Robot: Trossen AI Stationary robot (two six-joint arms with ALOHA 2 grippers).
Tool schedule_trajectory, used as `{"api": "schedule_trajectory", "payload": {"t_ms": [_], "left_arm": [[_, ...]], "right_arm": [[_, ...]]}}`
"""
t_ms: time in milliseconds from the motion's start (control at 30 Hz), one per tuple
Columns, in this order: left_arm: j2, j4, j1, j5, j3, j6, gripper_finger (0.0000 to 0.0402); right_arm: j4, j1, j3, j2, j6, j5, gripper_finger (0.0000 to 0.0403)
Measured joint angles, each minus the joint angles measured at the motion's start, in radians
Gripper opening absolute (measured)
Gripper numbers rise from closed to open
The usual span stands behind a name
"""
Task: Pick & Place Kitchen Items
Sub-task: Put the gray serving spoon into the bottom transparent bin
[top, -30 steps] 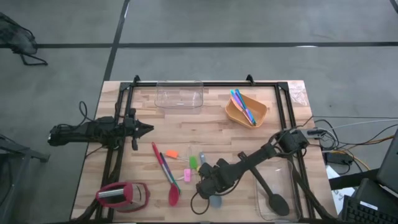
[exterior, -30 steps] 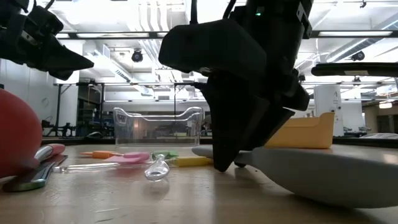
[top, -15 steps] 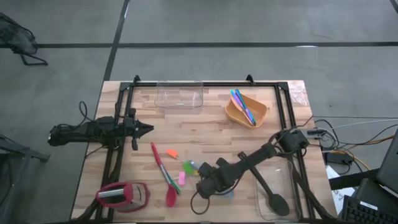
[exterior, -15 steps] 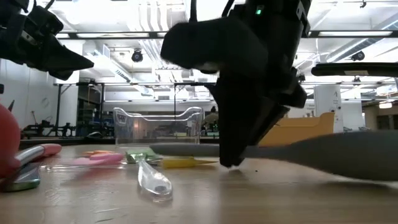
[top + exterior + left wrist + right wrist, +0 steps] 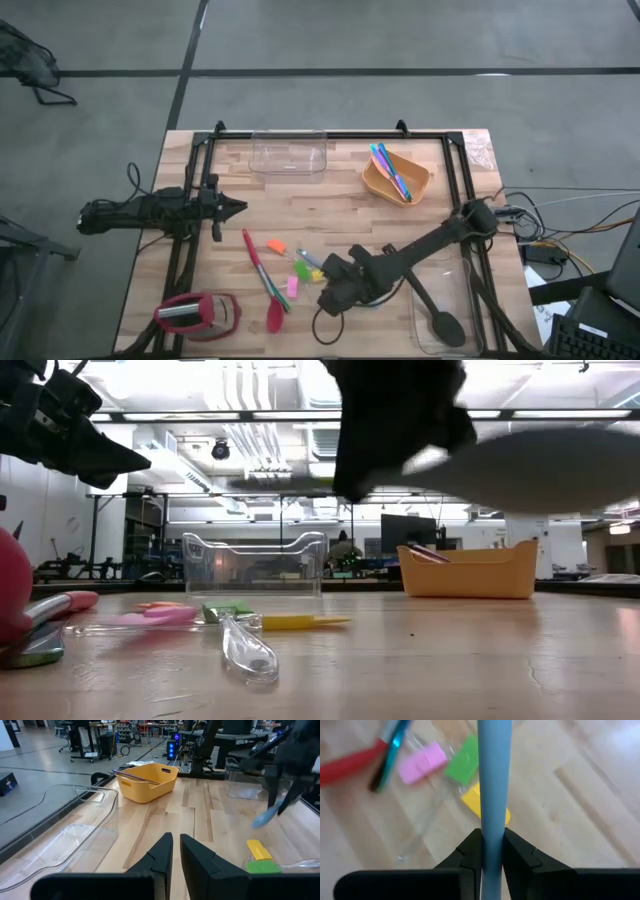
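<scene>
Holding the grey-blue spatula (image 5: 494, 780) by its handle, my right gripper (image 5: 335, 292) has its jaws squeezed tight and lifted off the table (image 5: 330, 205). Pink, green and yellow pieces (image 5: 462, 770) lie just below. I see bare wood beyond them. My left gripper (image 5: 235, 208) waits closed near the left edge.

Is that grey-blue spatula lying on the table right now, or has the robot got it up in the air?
In the air. The right gripper is shut on the grey-blue spatula; the low view shows its blade well above the table.
</scene>
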Motion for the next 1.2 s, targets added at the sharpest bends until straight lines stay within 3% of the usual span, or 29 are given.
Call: {"api": "schedule_trajectory", "payload": {"t_ms": [200, 500, 800, 967, 1200], "left_arm": [[0.000, 0.003, 0.000, 0.000, 0.000, 0.000, 0.0044], [0.000, 0.002, 0.000, 0.000, 0.000, 0.000, 0.0044], [0.000, 0.001, 0.000, 0.000, 0.000, 0.000, 0.0044], [0.000, 0.001, 0.000, 0.000, 0.000, 0.000, 0.0044], [0.000, 0.001, 0.000, 0.000, 0.000, 0.000, 0.0044]], "right_arm": [[-0.077, 0.050, 0.000, -0.125, 0.038, 0.088, 0.0052], [-0.423, 0.202, 0.001, -0.262, 0.353, 0.214, 0.0052], [-0.728, 0.351, -0.004, -0.250, 0.717, 0.218, 0.0057], [-0.736, 0.421, -0.052, -0.245, 0.804, 0.214, 0.0058], [-0.737, 0.481, -0.153, -0.232, 0.877, 0.106, 0.0055]]}}
